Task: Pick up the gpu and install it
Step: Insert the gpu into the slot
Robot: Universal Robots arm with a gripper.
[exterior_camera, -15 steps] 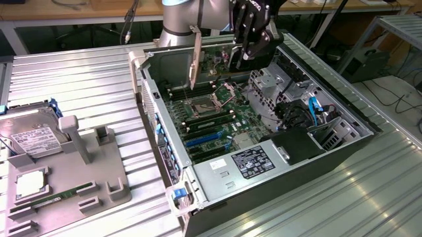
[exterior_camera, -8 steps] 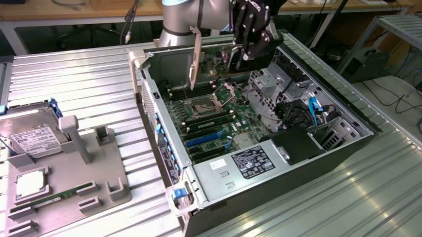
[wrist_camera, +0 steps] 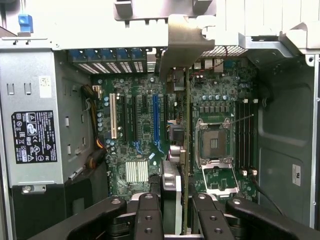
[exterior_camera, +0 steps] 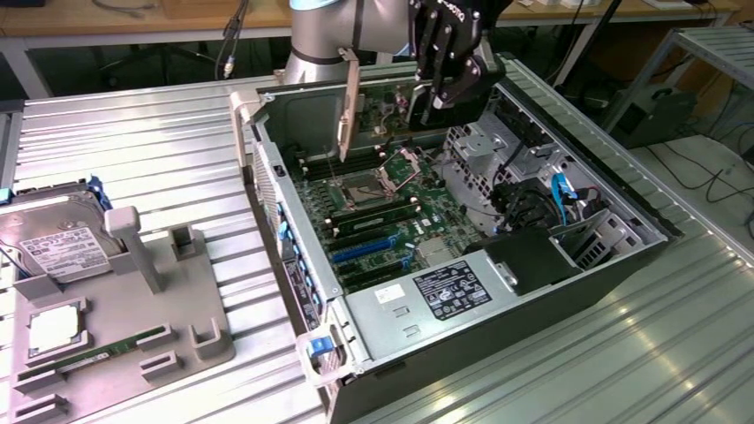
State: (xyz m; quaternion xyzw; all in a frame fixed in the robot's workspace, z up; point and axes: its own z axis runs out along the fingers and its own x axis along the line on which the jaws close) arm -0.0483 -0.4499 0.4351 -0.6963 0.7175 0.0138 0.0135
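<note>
My gripper (exterior_camera: 432,104) hangs over the open computer case (exterior_camera: 613,265), shut on the gpu (exterior_camera: 348,106). The card is held upright on its edge, above the motherboard (exterior_camera: 389,216) and apart from it, its silvery end bracket toward the exterior view's left. In the wrist view the gpu (wrist_camera: 185,150) runs edge-on between my two black fingers (wrist_camera: 148,216), with its bracket (wrist_camera: 186,42) at the case's rear wall. It sits between the long blue slot (wrist_camera: 155,117) and the CPU socket (wrist_camera: 214,144). The blue slots (exterior_camera: 359,252) lie below and nearer the power supply.
A power supply (exterior_camera: 454,287) fills the case's near end, and cables and a drive cage (exterior_camera: 554,208) sit at the exterior view's right. On the ribbed table, a grey fixture (exterior_camera: 154,300) holds a hard drive (exterior_camera: 59,247), a processor (exterior_camera: 53,329) and a green memory stick (exterior_camera: 101,353).
</note>
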